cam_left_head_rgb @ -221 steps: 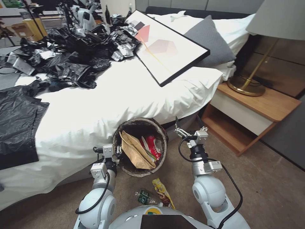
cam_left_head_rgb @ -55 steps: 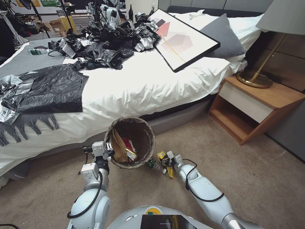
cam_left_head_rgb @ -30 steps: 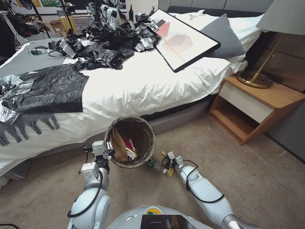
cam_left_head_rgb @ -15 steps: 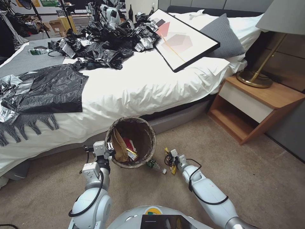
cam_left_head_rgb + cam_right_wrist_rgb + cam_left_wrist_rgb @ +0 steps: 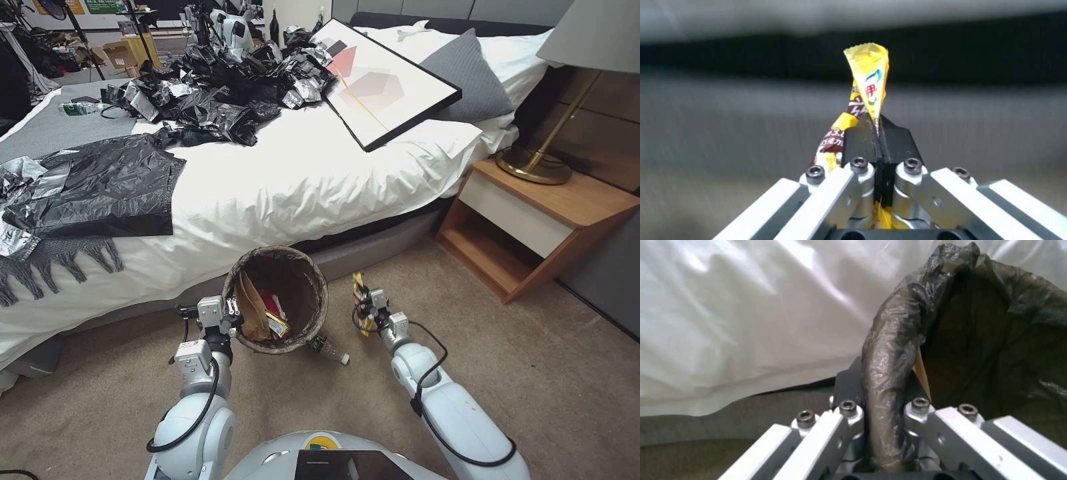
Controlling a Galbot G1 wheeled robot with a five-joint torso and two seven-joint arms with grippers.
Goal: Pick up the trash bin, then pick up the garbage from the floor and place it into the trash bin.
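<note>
**One wrapper lifted, one bottle on the floor**

The left claw (image 5: 230, 313) clamps the trash bin (image 5: 275, 299) rim. Just right of the bin, the right claw (image 5: 363, 308) pinches one yellow snack wrapper (image 5: 869, 91). One bottle (image 5: 327, 348) lies below the bin on the floor (image 5: 533, 373).

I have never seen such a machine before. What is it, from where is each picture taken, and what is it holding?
This is a wheeled robot with two arms ending in grippers. The wide picture comes from a camera on its head, looking down at a carpeted floor beside a bed. The two close pictures come from cameras on its wrists. The left gripper is clamped on the rim of a trash bin lined with a dark bag, holding it off the floor. The right gripper pinches a yellow snack wrapper, raised beside the bin. A clear bottle lies on the carpet below the bin.
</note>
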